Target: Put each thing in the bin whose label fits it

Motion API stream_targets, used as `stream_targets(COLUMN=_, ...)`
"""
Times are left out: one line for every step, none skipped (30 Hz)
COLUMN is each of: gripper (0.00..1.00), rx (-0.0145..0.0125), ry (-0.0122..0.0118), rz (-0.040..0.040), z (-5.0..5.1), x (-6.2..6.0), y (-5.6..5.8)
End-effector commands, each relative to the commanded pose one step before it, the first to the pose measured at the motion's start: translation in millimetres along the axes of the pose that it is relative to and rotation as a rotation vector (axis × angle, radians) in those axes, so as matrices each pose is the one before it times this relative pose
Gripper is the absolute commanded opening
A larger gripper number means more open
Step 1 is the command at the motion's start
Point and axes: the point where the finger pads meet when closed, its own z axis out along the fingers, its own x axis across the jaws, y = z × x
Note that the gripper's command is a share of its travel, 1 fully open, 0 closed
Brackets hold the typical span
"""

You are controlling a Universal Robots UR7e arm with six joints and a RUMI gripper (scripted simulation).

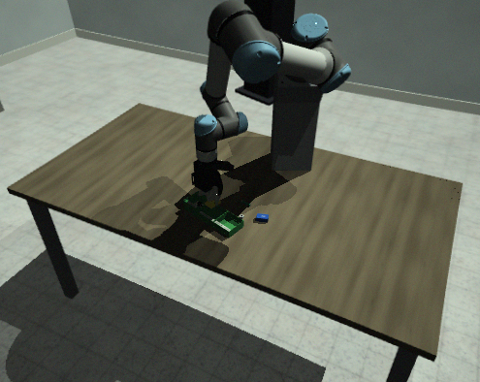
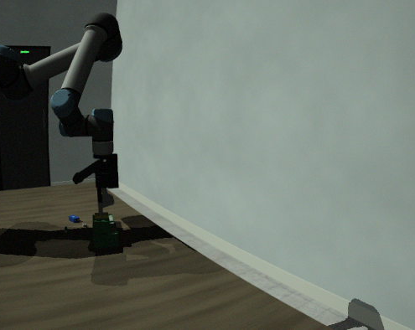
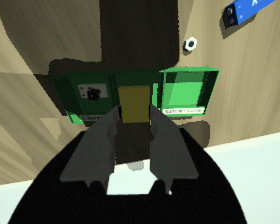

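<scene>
My gripper (image 1: 213, 199) (image 2: 101, 212) (image 3: 135, 105) is shut on a yellow block (image 1: 211, 205) (image 3: 135, 96), pointing down over the middle one of three joined green bins. In the wrist view the middle bin (image 3: 134, 77) is shaded and partly hidden by the block. The right bin (image 3: 192, 69) is lit and looks empty; its white label (image 3: 183, 111) is too blurred to read. The left bin (image 3: 63, 86) holds a pale plate-like piece (image 3: 101, 88) with a dark part. The bins stand upright. A blue block (image 1: 262, 217) (image 2: 74, 219) (image 3: 249, 10) lies on the table.
A white nut (image 1: 241, 216) (image 2: 85, 225) (image 3: 186, 45) lies beside the right bin, between it and the blue block. A small dark green thing (image 1: 246, 204) (image 2: 65, 229) lies on the table towards the arm's base. The table's front edge (image 1: 145, 238) runs close to the bins.
</scene>
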Motion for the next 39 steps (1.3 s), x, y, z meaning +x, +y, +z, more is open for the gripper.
stream_targets(gripper=0.0, rx=0.00407, ry=0.00219, rz=-0.00121, z=0.08, x=3.87, y=-3.48)
stream_targets(gripper=0.0, rx=-0.00028, ry=-0.00013, rz=0.0, z=-0.09, x=0.41, y=-0.01)
stream_targets(gripper=0.0, rx=-0.00026, ry=-0.00012, rz=0.00002, z=-0.09, x=0.4, y=0.04)
stream_targets(gripper=0.0, rx=-0.00021, ry=-0.00011, rz=-0.00003, z=-0.08, x=0.37, y=0.1)
stream_targets(gripper=0.0, rx=-0.00079, ry=-0.00027, rz=-0.00047, z=-0.1, x=0.22, y=0.59)
stream_targets(gripper=0.0, rx=-0.00078, ry=-0.00026, rz=-0.00047, z=-0.09, x=0.18, y=0.64)
stream_targets(gripper=0.0, rx=-0.00063, ry=-0.0002, rz=-0.00038, z=-0.05, x=0.14, y=0.61)
stream_targets(gripper=0.0, rx=-0.00045, ry=-0.00013, rz=-0.00026, z=-0.01, x=0.11, y=0.5)
stream_targets(gripper=0.0, rx=-0.00019, ry=-0.00005, rz=-0.00011, z=0.03, x=0.1, y=0.32)
stream_targets(gripper=0.0, rx=0.00006, ry=0.00003, rz=0.00004, z=0.06, x=0.09, y=0.12)
stream_targets(gripper=0.0, rx=0.00015, ry=0.00006, rz=0.00009, z=0.09, x=0.06, y=0.03)
stream_targets(gripper=0.0, rx=0.00084, ry=-0.00009, rz=0.00198, z=0.1, x=-1.0, y=-0.73)
stream_targets(gripper=0.0, rx=0.0, ry=0.0, rz=0.0, z=0.0, x=0.04, y=0.05)
stream_targets(gripper=0.0, rx=0.0, ry=0.0, rz=0.0, z=0.0, x=0.01, y=0.04)
stream_targets(gripper=0.0, rx=0.0, ry=0.0, rz=0.0, z=0.0, x=0.0, y=0.03)
stream_targets(gripper=0.0, rx=0.0, ry=0.0, rz=0.0, z=0.0, x=0.0, y=0.0)
stream_targets(gripper=0.0, rx=0.0, ry=0.0, rz=0.0, z=0.0, x=0.0, y=0.0)
stream_targets(gripper=0.0, rx=0.0, ry=0.0, rz=0.0, z=0.0, x=0.0, y=0.04)
stream_targets(gripper=0.0, rx=0.0, ry=0.0, rz=0.0, z=0.0, x=0.0, y=0.04)
stream_targets(gripper=0.0, rx=0.0, ry=0.0, rz=0.0, z=0.0, x=0.0, y=0.04)
stream_targets(gripper=0.0, rx=0.0, ry=0.0, rz=0.0, z=0.0, x=0.0, y=0.04)
stream_targets(gripper=0.0, rx=0.0, ry=0.0, rz=0.0, z=0.0, x=0.0, y=0.04)
stream_targets(gripper=0.0, rx=0.0, ry=0.0, rz=0.0, z=0.0, x=0.0, y=0.04)
stream_targets(gripper=0.0, rx=-0.0005, ry=0.00019, rz=-0.00178, z=2.94, x=0.4, y=0.81)
stream_targets(gripper=0.0, rx=-0.0001, ry=-0.00023, rz=-0.00007, z=2.06, x=-0.04, y=0.04)
stream_targets(gripper=0.0, rx=0.00004, ry=-0.00014, rz=0.0, z=2.0, x=-0.04, y=-0.02)
stream_targets(gripper=0.0, rx=0.00002, ry=-0.00008, rz=0.0, z=2.0, x=-0.02, y=-0.01)
stream_targets(gripper=0.0, rx=0.0, ry=0.0, rz=0.0, z=2.0, x=0.01, y=-0.01)
stream_targets(gripper=0.0, rx=0.0, ry=0.0, rz=0.0, z=2.0, x=0.01, y=-0.01)
stream_targets(gripper=0.0, rx=0.0, ry=0.0, rz=0.0, z=2.0, x=0.01, y=-0.01)
stream_targets(gripper=0.0, rx=0.0, ry=0.0, rz=0.0, z=2.0, x=0.01, y=-0.01)
stream_targets(gripper=0.0, rx=0.0, ry=0.0, rz=0.0, z=2.0, x=0.01, y=-0.01)
stream_targets(gripper=0.0, rx=0.0, ry=0.0, rz=0.0, z=0.0, x=0.0, y=0.0)
stream_targets(gripper=0.0, rx=0.0, ry=0.0, rz=0.0, z=0.0, x=0.0, y=0.0)
stream_targets(gripper=0.0, rx=0.0, ry=0.0, rz=0.0, z=2.01, x=0.01, y=0.0)
stream_targets(gripper=0.0, rx=0.0, ry=0.0, rz=0.0, z=2.0, x=0.01, y=-0.01)
stream_targets(gripper=0.0, rx=0.0, ry=0.0, rz=0.0, z=2.0, x=0.01, y=-0.01)
stream_targets(gripper=0.0, rx=0.0, ry=0.0, rz=0.0, z=2.0, x=0.01, y=-0.01)
stream_targets(gripper=0.0, rx=0.0, ry=0.0, rz=0.0, z=2.0, x=0.01, y=-0.01)
